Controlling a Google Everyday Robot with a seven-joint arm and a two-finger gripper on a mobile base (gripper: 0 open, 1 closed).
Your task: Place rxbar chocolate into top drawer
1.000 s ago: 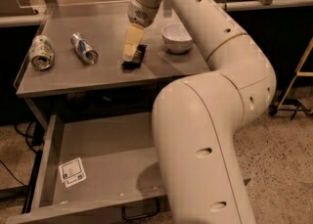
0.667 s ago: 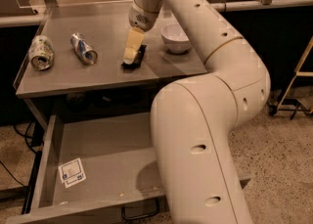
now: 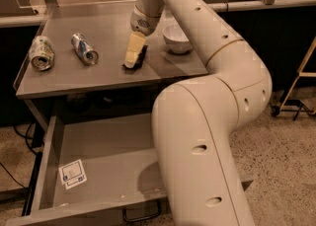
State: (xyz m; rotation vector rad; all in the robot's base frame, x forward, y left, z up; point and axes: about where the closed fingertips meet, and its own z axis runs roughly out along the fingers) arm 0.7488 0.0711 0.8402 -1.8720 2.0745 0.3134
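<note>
The rxbar chocolate point(image 3: 142, 56), a small dark flat bar, lies on the grey tabletop point(image 3: 103, 69) near its middle. My gripper point(image 3: 133, 55) reaches down from the white arm point(image 3: 207, 67) and sits right on the bar, its pale tip against the bar's left side. The top drawer point(image 3: 108, 146) is pulled open below the tabletop. It is a wide shallow grey tray with a white square sticker point(image 3: 72, 173) at its front left and a dark wire handle point(image 3: 141, 213) on its front. The arm's big lower link covers the drawer's right part.
Two crushed silver cans point(image 3: 41, 52) point(image 3: 84, 49) lie on the left of the tabletop. A white bowl point(image 3: 177, 38) stands to the right of the gripper. A metal stand point(image 3: 296, 87) is on the floor at the right.
The gripper stays at the bar on the tabletop. The arm has shifted only slightly. The bar and drawer have not moved.
</note>
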